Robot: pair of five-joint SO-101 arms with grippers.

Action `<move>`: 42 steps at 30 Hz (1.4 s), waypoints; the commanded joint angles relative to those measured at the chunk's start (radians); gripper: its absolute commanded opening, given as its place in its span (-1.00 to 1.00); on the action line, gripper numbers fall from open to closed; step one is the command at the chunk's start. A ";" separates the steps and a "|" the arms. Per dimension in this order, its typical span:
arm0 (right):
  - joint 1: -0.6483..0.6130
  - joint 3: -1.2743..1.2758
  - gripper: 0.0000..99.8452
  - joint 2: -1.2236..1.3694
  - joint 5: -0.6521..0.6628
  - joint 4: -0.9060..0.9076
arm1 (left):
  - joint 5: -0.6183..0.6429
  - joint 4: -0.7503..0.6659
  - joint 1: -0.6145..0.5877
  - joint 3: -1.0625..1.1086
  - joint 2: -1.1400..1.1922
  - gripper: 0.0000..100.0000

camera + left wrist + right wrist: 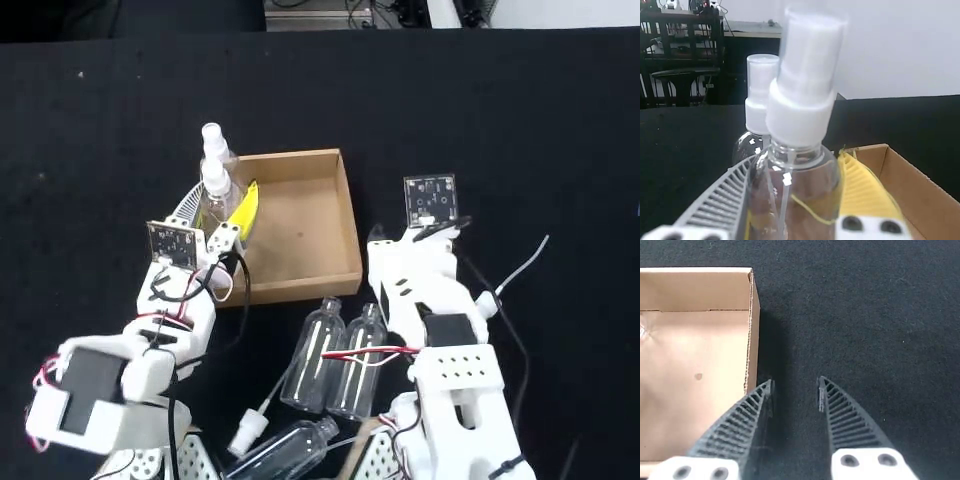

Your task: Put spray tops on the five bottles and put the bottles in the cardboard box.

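Each bottle (790, 200) clear glossy plastic; spray top (805, 90) white plastic, smooth, slight sheen. Cardboard box (350, 215) matt brown paperboard. Worktop (500, 120) black matt cloth, finely textured. Right hand (795, 385) fingers (740, 425) ribbed matt plastic; arm shells (455, 390) smooth white plastic.

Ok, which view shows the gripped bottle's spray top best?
Left wrist view: the spray top is close up, seated on the bottle. The high view shows it small from above; the right wrist view faces the cardboard box.

Spray-topped bottle (799, 150) between jaws, another bottle (758, 107) behind
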 commanded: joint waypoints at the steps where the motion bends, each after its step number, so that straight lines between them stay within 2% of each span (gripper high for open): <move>1: 0.018 -0.005 -0.77 -0.042 0.002 -0.037 | 0.002 -0.086 -0.001 -0.068 0.074 -0.94; 11: 0.018 -0.005 -0.77 -0.042 0.002 -0.037 | 0.002 -0.089 0.007 -0.119 0.183 -0.94; 24: 0.020 -0.005 -0.77 -0.042 0.002 -0.037 | 0.002 -0.092 0.008 -0.110 0.189 -0.94; 26: 0.020 -0.005 -0.77 -0.042 0.002 -0.037 | 0.002 -0.092 0.008 -0.111 0.192 -0.87; 31: 0.021 -0.005 -0.77 -0.042 0.002 -0.037 | 0.002 -0.092 0.007 -0.108 0.192 -0.51; 38: 0.021 -0.005 -0.77 -0.042 0.002 -0.037 | 0.002 -0.092 0.001 -0.081 0.183 -0.51; 42: 0.021 -0.005 -0.77 -0.042 0.002 -0.037 | 0.002 -0.092 -0.002 -0.079 0.183 -0.44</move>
